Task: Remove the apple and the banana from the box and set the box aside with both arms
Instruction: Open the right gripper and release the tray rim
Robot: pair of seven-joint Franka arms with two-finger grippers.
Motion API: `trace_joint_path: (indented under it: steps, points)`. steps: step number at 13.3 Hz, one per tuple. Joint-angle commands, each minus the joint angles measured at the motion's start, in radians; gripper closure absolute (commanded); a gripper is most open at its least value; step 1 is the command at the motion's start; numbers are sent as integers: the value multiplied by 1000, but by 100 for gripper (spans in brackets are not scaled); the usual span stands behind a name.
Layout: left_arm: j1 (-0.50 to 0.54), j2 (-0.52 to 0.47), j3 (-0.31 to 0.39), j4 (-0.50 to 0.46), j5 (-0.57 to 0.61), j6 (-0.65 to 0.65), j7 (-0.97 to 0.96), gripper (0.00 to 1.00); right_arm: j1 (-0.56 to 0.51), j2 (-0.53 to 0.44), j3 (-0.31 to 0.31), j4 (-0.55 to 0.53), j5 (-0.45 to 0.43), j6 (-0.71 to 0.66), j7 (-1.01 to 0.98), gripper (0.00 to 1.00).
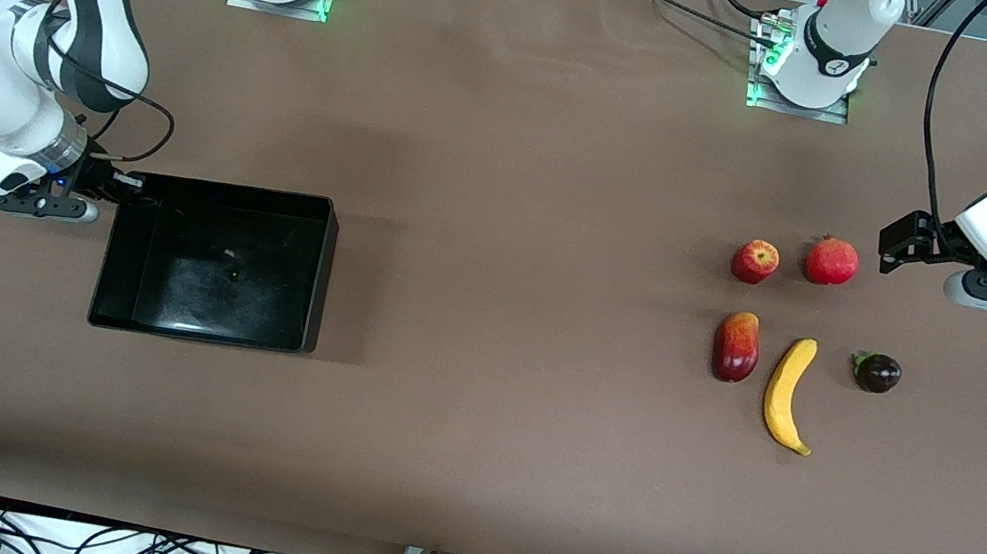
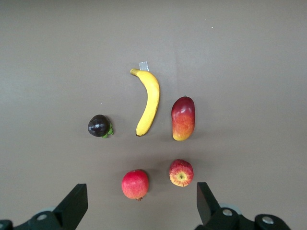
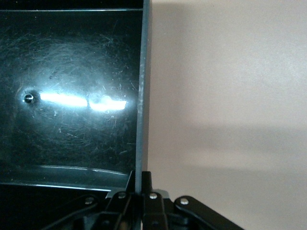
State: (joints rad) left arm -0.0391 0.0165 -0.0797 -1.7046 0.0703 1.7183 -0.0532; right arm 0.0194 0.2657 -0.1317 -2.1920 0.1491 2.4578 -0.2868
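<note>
The black box [image 1: 214, 260] sits on the desk toward the right arm's end, and nothing is in it now. The apple [image 1: 755, 260] and the banana [image 1: 789, 392] are already out. They lie on the bare desk toward the left arm's end, well apart from the box. A pomegranate [image 1: 831, 261] is just beside the apple. A mango [image 1: 736, 345] lies just beside the banana, and a small dark purple fruit [image 1: 877, 372], maybe a mangosteen, is near the banana's other side.

So the fruit part looks done, and the step in hand is moving the box aside.

The right gripper [image 1: 126, 184] is at the box's end wall, the one toward the right arm's edge of the desk. In the right wrist view its fingers [image 3: 129, 182] are pinched tight on the thin wall, one inside and one outside. It has hold of the box.

The left gripper [image 1: 902, 237] hangs over the desk near the left arm's edge, close to the pomegranate. Its fingers [image 2: 76, 203] are spread wide and hold nothing. This arm waits.

Next, I think the right gripper must let go of the box and draw back. One pinch on one wall may let the box tip or twist, so slow moves would help.
</note>
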Motion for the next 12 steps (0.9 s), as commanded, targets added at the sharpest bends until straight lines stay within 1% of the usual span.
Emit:
trace_joint_path:
  steps: [1, 2, 4, 7, 8, 9, 12]
  points:
    - [-1, -10, 0, 10, -14, -20, -5, 0, 7, -34, 1, -13, 9, -13, -20, 0]
    - [-1, -10, 0, 10, -14, -20, -4, 0, 8, -34, 3, 15, 9, -32, -25, 0]
    - [-1, -10, 0, 10, -14, -20, -4, 0, 7, -25, 0, 117, 1, -149, -35, 0]
    - [-1, -10, 0, 10, -14, -20, -4, 0, 16, -25, 3, 355, 4, -432, -32, 0]
    - [-2, -9, 0, 10, -12, -19, 1, 0, 17, -36, 3, 404, 6, -498, -32, 0]
    - [-1, -9, 0, 10, -12, -20, -2, 0, 17, -60, 4, 438, 6, -557, -31, 0]
    - [-1, -9, 0, 10, -12, -20, -4, 0, 21, -190, 15, 449, -28, -707, 58, 0]
